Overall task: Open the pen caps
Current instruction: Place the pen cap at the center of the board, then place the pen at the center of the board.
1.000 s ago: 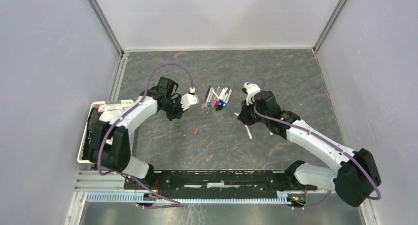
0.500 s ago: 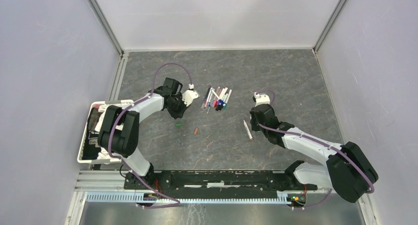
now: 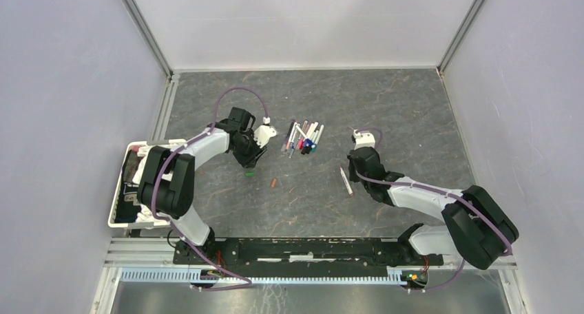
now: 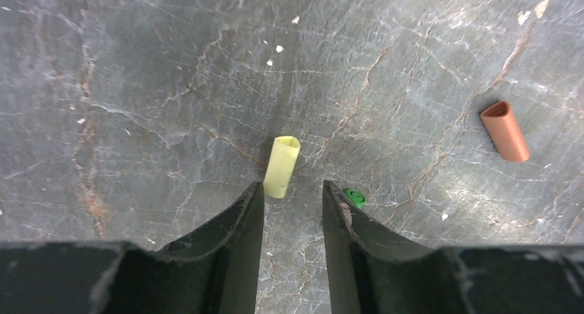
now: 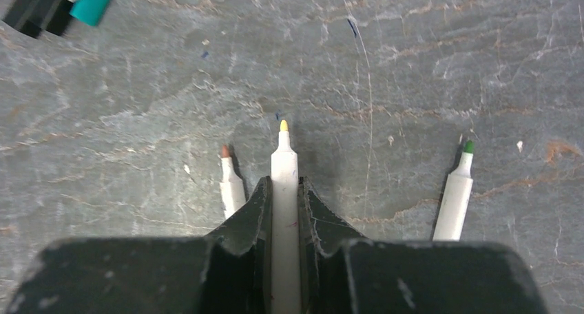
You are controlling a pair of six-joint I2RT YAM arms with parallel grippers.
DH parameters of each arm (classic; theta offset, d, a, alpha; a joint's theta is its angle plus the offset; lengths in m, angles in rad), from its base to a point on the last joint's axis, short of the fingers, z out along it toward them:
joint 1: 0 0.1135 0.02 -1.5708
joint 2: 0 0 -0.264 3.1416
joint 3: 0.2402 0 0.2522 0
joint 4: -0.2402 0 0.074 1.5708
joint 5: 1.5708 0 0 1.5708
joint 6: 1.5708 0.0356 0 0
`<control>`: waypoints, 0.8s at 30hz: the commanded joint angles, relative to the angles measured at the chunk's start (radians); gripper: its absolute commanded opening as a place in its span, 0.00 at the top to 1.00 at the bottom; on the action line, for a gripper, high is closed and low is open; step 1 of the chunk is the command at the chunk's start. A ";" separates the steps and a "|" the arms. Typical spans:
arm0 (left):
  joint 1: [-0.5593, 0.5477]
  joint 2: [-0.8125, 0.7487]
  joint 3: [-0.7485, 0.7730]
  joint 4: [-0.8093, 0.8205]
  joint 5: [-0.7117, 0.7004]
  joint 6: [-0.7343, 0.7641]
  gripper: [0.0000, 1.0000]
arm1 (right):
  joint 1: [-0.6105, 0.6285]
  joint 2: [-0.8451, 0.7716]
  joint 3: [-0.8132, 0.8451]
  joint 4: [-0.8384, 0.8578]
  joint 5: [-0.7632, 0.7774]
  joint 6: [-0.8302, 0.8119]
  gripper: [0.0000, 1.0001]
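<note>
In the left wrist view a yellow pen cap (image 4: pixel 282 166) lies on the table just past my left gripper (image 4: pixel 293 190). That gripper is open and holds nothing. A green cap (image 4: pixel 355 197) sits beside its right finger, and a brown cap (image 4: pixel 505 130) lies farther right. My right gripper (image 5: pixel 283 190) is shut on a white pen (image 5: pixel 284 164) with a bare yellow tip. Uncapped brown-tipped (image 5: pixel 231 183) and green-tipped (image 5: pixel 454 197) pens lie either side of it. From above, the left gripper (image 3: pixel 251 161) hangs over the green cap (image 3: pixel 251 171), and a pile of capped pens (image 3: pixel 303 138) lies mid-table.
A white tray (image 3: pixel 118 214) holding dark items stands at the table's left edge beside the left arm. One loose pen (image 3: pixel 346 181) lies left of the right wrist (image 3: pixel 363 161). Grey walls enclose the table on three sides.
The left jaws have opened and the yellow cap now lies free on the table. Over the past second the right arm drew back toward the near right with its pen.
</note>
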 commanded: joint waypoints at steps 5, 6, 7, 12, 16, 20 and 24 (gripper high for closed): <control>0.019 -0.072 0.234 -0.183 0.109 -0.035 0.56 | 0.000 0.008 -0.063 0.048 0.035 0.016 0.80; 0.022 -0.075 0.269 -0.206 0.113 -0.038 0.53 | 0.000 0.008 -0.063 0.046 0.026 0.021 0.77; 0.024 -0.081 0.299 -0.221 0.113 -0.041 0.50 | 0.000 0.007 -0.061 0.040 0.021 0.026 0.76; 0.049 -0.150 0.401 -0.234 0.106 -0.078 0.04 | -0.001 -0.007 -0.047 0.007 0.013 0.035 0.71; 0.069 -0.202 0.438 -0.215 0.056 -0.094 0.00 | 0.000 -0.035 -0.014 -0.046 0.014 0.041 0.70; 0.132 -0.247 0.440 -0.153 0.030 -0.139 0.00 | -0.017 -0.084 0.030 -0.106 0.011 0.050 0.64; 0.191 -0.256 0.423 -0.055 -0.093 -0.246 0.00 | -0.064 -0.121 0.063 -0.160 -0.026 0.052 0.58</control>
